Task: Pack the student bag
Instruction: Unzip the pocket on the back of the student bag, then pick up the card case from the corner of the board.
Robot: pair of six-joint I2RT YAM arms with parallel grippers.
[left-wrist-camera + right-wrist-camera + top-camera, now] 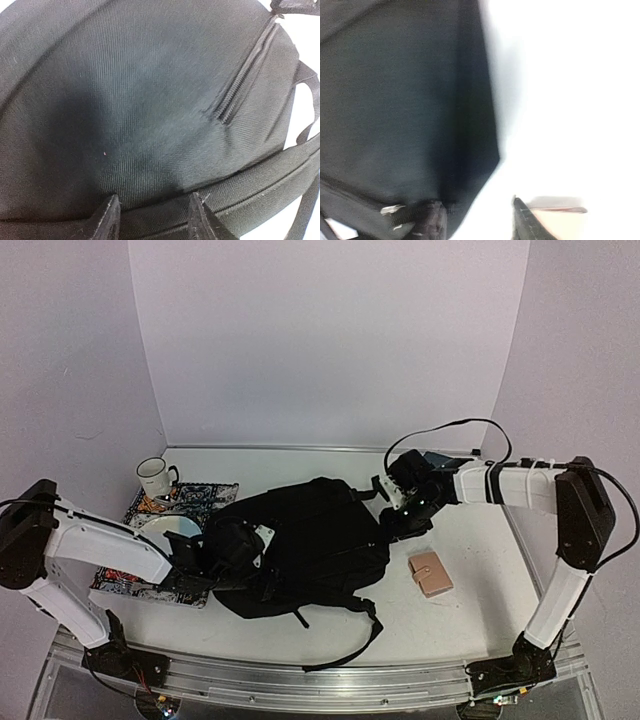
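**Left pincer (153, 220) and right pincer (477, 220) both open at the bag (310, 540)**

The left pincer is open. Its two black tips stand apart, low over the bag's left side. I cannot tell if they touch the cloth of the bag. Just past the tips runs a thick seam. Farther on, a closed zip (245, 80) slants up across the black top.

The right pincer is open too. One tip is at the bag's edge, on the bag's right side. The other tip is over the white bench (470, 625). Near that tip lies a small tan case (431, 574), flat on the bench and apart from the bag.

The bag lies flat in the middle of the bench, between the two arms. It looks zipped shut. A strap (352, 638) loops out from its near side onto the bench.

To the left of the bag is a bright patterned mat (207, 494). A white plate (172, 529) lies on the mat, close to the left arm. A white mug (153, 476) stands at the mat's far corner.
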